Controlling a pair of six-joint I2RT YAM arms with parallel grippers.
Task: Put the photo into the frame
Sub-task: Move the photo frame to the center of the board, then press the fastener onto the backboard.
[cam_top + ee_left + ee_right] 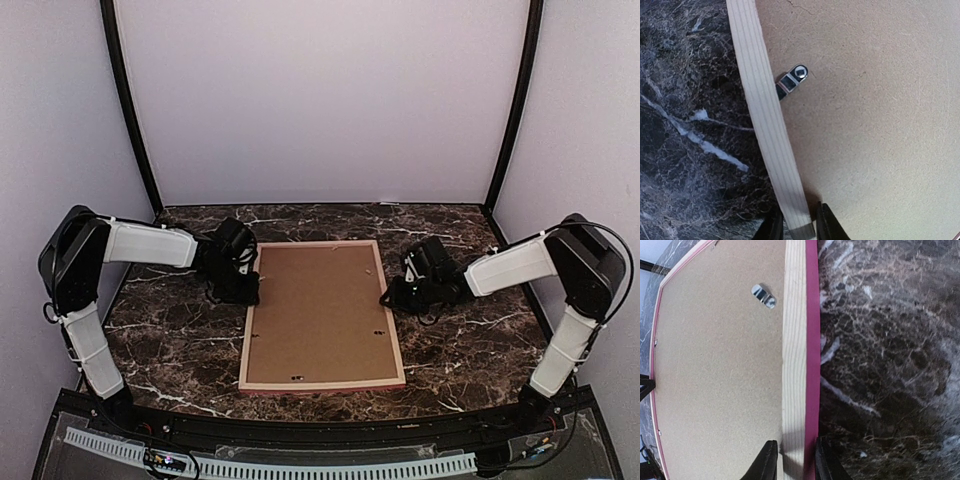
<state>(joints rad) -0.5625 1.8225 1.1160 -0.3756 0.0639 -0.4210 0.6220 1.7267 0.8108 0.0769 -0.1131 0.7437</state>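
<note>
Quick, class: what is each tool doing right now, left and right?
Left tool: closing on the frame's left rail.
Right tool: letting go of the frame's right rail.

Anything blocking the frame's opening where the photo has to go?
Yes: the brown backing board fills the back of the frame, rail to rail, with metal clips on it. The photo is in no view.
</note>
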